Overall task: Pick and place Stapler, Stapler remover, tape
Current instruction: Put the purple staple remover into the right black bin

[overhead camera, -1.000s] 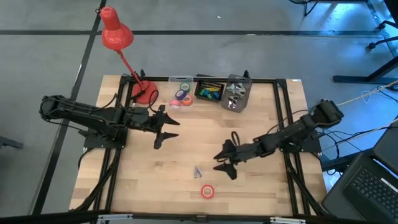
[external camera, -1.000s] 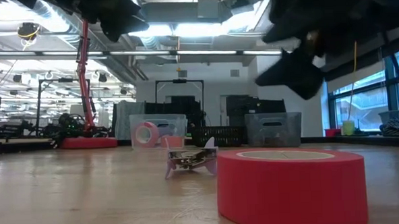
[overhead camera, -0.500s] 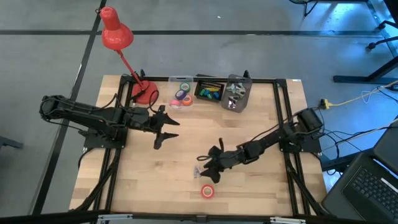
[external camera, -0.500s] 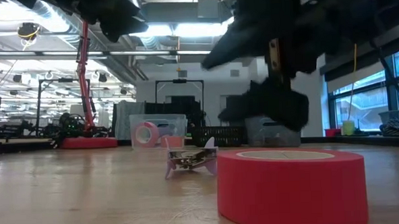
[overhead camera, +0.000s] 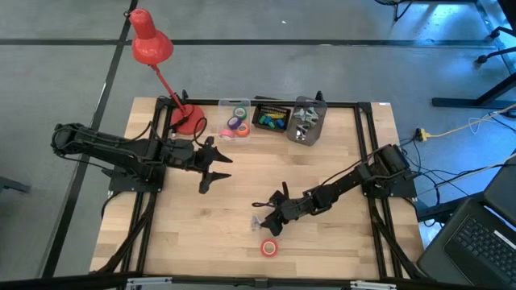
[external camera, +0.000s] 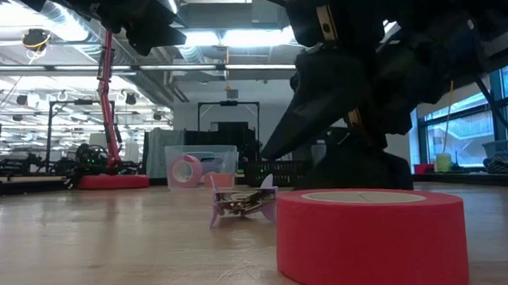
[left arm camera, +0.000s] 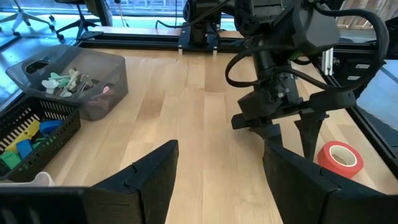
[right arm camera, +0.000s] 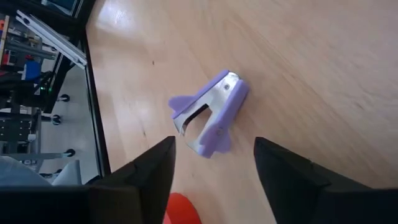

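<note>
A purple staple remover (right arm camera: 208, 121) lies on the wooden table (overhead camera: 185, 225), also seen in the high view (overhead camera: 256, 221) and the low view (external camera: 239, 203). My right gripper (right arm camera: 214, 180) is open and low over the table, slanting down. One finger stands on either side of the remover's near end, without touching it. A red roll of tape (overhead camera: 268, 248) lies flat near the front edge, close to this gripper. My left gripper (overhead camera: 211, 165) hangs open above the table's left half, holding nothing. No stapler shows in any view.
Along the far edge stand a clear bin (overhead camera: 236, 121) with tape rolls, a black basket (overhead camera: 272, 117) and a grey bin (overhead camera: 305, 121). A red desk lamp (overhead camera: 153, 48) stands at the far left corner. Bare wood lies between the two arms.
My right gripper has come down and gone toward the table's left and near edges, to the staple remover, rolling about its own axis on the way. The remover and the red tape have stayed where they were.
</note>
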You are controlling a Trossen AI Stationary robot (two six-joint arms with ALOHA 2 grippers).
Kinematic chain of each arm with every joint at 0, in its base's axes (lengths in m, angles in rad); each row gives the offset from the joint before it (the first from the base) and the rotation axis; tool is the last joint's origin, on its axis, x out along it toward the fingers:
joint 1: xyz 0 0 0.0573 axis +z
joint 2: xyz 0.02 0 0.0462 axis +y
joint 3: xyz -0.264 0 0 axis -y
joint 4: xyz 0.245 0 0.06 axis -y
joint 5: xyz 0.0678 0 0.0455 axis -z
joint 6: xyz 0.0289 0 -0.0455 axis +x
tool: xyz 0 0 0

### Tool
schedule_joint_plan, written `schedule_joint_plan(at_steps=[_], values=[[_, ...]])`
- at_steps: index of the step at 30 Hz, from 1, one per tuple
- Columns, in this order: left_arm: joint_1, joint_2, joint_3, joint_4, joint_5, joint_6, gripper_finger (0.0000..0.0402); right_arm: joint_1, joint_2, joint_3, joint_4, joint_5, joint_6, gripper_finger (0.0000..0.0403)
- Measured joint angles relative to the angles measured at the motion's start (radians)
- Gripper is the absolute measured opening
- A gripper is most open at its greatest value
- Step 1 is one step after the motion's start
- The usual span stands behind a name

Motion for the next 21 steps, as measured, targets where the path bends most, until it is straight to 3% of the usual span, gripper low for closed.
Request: schedule_joint_plan(at_steps=[8, 21], values=[[0.000, 0.000, 0.000, 0.000, -0.001, 0.000, 0.0226, 0.000, 0.000, 0.000, 0.009, 0.010, 0.007, 0.0163], [0.000, 0.000, 0.000, 0.000, -0.002, 0.000, 0.0226, 0.000, 0.001, 0.005, 0.008, 0.010, 0.006, 0.0157]])
